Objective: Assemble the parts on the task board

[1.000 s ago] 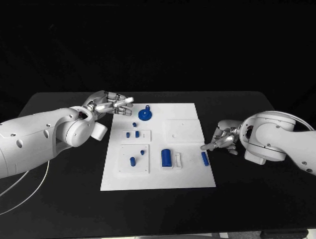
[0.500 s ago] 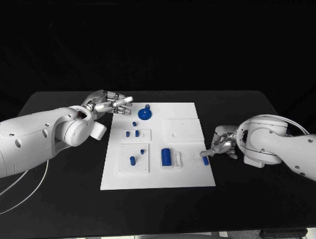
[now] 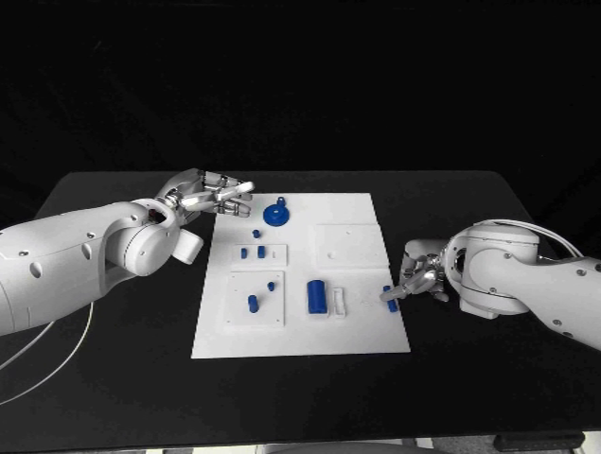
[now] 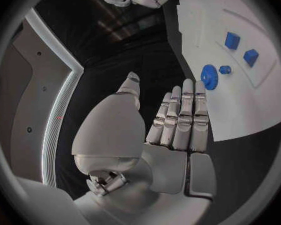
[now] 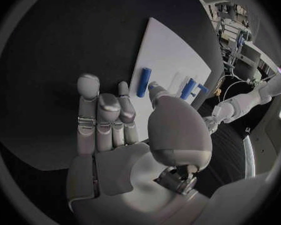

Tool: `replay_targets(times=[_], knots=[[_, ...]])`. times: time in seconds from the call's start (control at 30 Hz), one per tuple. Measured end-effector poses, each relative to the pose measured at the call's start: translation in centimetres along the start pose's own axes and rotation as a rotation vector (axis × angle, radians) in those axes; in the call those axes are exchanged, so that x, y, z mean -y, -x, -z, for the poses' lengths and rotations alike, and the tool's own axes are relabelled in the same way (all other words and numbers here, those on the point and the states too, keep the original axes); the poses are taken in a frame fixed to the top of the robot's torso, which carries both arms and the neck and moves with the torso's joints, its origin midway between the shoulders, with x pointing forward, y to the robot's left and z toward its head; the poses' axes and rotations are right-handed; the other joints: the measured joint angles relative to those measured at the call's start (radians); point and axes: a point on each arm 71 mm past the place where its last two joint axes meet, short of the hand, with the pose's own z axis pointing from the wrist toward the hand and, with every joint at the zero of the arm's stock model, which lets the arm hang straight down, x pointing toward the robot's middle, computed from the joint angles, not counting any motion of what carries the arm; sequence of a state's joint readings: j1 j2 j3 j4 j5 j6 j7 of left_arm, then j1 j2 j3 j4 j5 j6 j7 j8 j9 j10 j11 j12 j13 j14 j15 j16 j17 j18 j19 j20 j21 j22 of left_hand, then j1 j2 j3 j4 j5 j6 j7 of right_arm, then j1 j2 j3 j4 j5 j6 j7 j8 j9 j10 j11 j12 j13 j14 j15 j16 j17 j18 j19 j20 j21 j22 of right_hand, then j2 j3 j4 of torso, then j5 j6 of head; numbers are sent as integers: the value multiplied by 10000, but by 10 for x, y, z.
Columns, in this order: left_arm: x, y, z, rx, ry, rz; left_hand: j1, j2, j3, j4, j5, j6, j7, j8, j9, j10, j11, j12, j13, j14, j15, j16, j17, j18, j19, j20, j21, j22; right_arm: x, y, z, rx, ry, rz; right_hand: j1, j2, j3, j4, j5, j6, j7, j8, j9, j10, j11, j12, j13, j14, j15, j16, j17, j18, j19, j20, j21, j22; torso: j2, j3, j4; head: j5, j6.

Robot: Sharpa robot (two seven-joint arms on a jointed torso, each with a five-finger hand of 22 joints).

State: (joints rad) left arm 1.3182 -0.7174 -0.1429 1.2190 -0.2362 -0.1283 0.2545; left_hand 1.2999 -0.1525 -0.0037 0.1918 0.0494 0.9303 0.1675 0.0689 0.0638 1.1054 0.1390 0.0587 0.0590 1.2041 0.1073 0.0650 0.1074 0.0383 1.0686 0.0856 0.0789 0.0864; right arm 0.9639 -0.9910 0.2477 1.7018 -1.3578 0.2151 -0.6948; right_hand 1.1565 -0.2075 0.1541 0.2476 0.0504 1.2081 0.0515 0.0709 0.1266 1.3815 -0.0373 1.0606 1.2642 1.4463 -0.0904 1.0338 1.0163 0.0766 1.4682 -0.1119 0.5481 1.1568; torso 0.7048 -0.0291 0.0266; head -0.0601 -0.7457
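Observation:
The white task board [image 3: 355, 331] lies in the middle of the table. My right hand [image 3: 419, 274] is at the board's right edge, and a fingertip reaches a blue bar [image 3: 389, 296] lying there. In the right wrist view the right hand [image 5: 109, 120] has its fingers partly curled, with the thumb tip beside the blue bar [image 5: 143, 82] and nothing gripped. My left hand [image 3: 213, 195] hovers off the board's far left corner, fingers apart and holding nothing. Next to it on the board lies a blue gear-like part [image 3: 275, 217]. In the left wrist view the left hand [image 4: 178, 120] is flat beside that gear-like part [image 4: 208, 77].
More parts lie on the board: a blue block [image 3: 317, 296] beside a white piece [image 3: 337, 301], small blue pegs [image 3: 253, 253] and a blue peg [image 3: 253, 305] on raised white plates. A white cable [image 3: 55, 355] curves over the table's left side.
My right hand has slid nearer along the board's right edge and down to the blue bar. The left hand has stayed in place.

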Motion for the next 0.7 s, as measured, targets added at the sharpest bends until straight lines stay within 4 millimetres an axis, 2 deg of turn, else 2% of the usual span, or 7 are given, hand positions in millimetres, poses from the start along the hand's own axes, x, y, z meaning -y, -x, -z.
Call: replay_targets(times=[0.13,0.23,0.27,0.37,0.5,0.6,0.7], knots=[[0,0,0,3,1,-1,0,0,0,0,0,0,0,0,0,0,0,0,0,0,0,0,0,0,0,0,0,0,-2,-1,-1,45,26,61,179,179,263,-350,0,64,9,2,15,18,17,0,0,0,0,0,0,1,0,0,0,1,1,0,3,0,-9],[0,0,0,4,1,-2,0,0,0,0,0,0,0,0,0,0,0,0,0,0,0,0,-1,0,0,0,0,0,-3,-2,-2,76,34,79,273,273,844,-931,115,62,13,2,706,18,17,0,8,0,0,0,0,0,0,0,0,12,1,0,3,-4,-13],[0,0,0,4,1,-2,0,0,0,0,0,0,0,0,0,0,0,0,0,0,0,0,-1,0,0,0,0,0,-4,-2,-2,89,32,82,351,351,1250,-1336,289,62,13,2,1109,17,17,0,8,0,0,0,-7,0,0,0,0,22,1,0,4,-6,-17],[0,1,0,9,3,-4,0,0,0,0,0,0,0,0,0,0,0,0,0,0,0,0,-1,0,0,0,0,0,-4,-3,-3,122,41,72,317,605,1663,-2232,1158,59,12,-3,1902,17,17,0,8,0,0,0,-31,0,0,0,0,30,1,0,7,-12,-25],[0,1,1,16,8,-9,0,0,0,0,0,0,0,0,0,0,0,0,0,0,0,0,-1,0,0,0,0,0,-5,-4,-3,159,102,1,70,921,2202,-3250,2138,59,6,-42,1902,11,17,0,-2,-1,2,0,-61,0,0,0,0,32,0,0,4,-15,-29],[0,1,1,16,11,-13,0,0,0,0,0,0,0,0,0,0,0,0,0,0,0,0,-1,0,0,0,0,0,-5,-4,-3,152,115,-128,-211,1202,2200,-3257,3289,76,-11,-46,1902,-28,-18,0,-26,-14,15,0,-73,-2,0,0,0,75,-1,6,-2,-16,-24],[0,1,1,18,16,-18,0,0,0,0,0,0,0,0,0,0,0,0,0,0,0,0,-1,0,0,0,0,1,-3,-4,-3,125,97,-347,-491,1343,2207,-3250,3922,113,23,-46,1902,-44,-33,0,-30,-15,17,0,-84,-3,0,0,0,126,-2,7,-2,-15,-23]])
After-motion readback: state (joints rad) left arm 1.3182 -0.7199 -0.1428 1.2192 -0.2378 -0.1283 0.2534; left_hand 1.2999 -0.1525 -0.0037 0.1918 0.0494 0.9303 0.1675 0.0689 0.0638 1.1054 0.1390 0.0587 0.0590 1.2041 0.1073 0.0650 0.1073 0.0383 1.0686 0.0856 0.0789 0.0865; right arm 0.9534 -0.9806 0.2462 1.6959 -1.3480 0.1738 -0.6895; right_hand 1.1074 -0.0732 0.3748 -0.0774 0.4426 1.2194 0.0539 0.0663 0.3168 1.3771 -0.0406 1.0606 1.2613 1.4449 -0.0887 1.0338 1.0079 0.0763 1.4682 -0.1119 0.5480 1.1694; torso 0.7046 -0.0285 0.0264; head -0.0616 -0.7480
